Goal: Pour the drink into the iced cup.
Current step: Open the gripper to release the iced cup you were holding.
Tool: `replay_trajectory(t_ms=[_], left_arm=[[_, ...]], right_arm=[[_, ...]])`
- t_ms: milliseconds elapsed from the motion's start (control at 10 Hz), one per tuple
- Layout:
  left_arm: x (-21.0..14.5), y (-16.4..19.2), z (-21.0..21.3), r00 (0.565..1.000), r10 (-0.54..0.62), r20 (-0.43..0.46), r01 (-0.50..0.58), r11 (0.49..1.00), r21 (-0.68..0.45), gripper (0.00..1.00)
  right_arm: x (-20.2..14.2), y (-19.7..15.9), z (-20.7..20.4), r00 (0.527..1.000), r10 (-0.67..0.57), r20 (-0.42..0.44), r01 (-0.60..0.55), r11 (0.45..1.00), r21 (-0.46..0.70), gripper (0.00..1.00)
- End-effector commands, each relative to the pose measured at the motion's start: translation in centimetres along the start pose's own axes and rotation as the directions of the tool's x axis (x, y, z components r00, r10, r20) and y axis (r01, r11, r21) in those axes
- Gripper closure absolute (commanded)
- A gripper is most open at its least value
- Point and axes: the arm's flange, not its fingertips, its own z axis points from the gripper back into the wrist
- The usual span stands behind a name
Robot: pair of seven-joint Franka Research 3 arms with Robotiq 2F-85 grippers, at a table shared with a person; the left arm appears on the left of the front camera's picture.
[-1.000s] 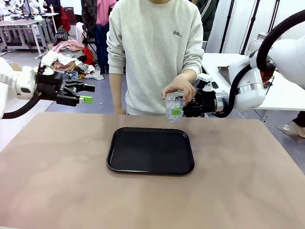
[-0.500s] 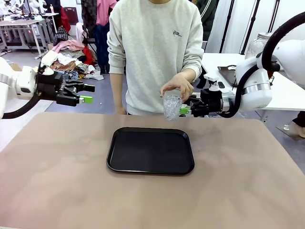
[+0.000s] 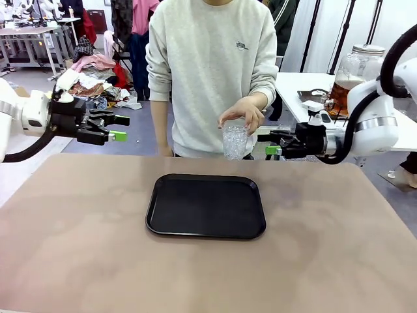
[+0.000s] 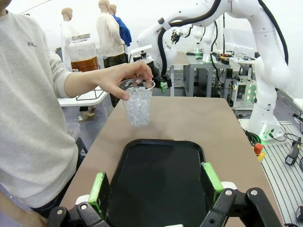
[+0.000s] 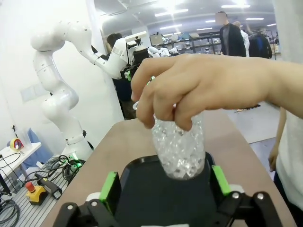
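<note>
one clear plastic cup [image 3: 235, 141], ribbed and packed with glittering ice, hangs from the person's hand [image 3: 242, 115], fingers over its rim, above the far edge of the matte tan table [image 3: 339, 248]. one black rounded-rectangle tray [image 3: 206, 205] lies bare at the table's middle. the right gripper [image 3: 268, 144] stands just beside the cup with jaws wide apart, gripping nothing; the left gripper [image 3: 120, 128] hovers open and empty off the table's left far corner. behind the right arm, one glass jar [image 3: 352, 70] with a lid holds the amber drink [image 3: 342, 89]. the left wrist view also shows this jar on a white side table [image 4: 90, 98].
</note>
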Motion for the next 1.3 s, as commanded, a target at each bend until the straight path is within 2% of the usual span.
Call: replay_trajectory(t_ms=[0, 1000, 1200], left_arm=[[0.1, -0.1, 0.1, 1.0, -0.004, 0.001, 0.004, 1.0, 0.001, 0.0], [0.1, -0.1, 0.1, 1.0, -0.004, 0.001, 0.004, 1.0, 0.001, 0.0], [0.1, -0.1, 0.1, 1.0, -0.004, 0.001, 0.004, 1.0, 0.001, 0.0]], right_arm=[[-0.1, 1.3, 0.5, 0.998, 0.056, 0.022, -0.054, 0.997, -0.048, 0.0], [-1.3, 2.4, 1.6, 0.994, 0.108, 0.013, -0.106, 0.99, -0.088, 0.0], [-1.4, 1.5, 2.0, 0.997, 0.08, -0.001, -0.08, 0.996, -0.048, 0.0]])
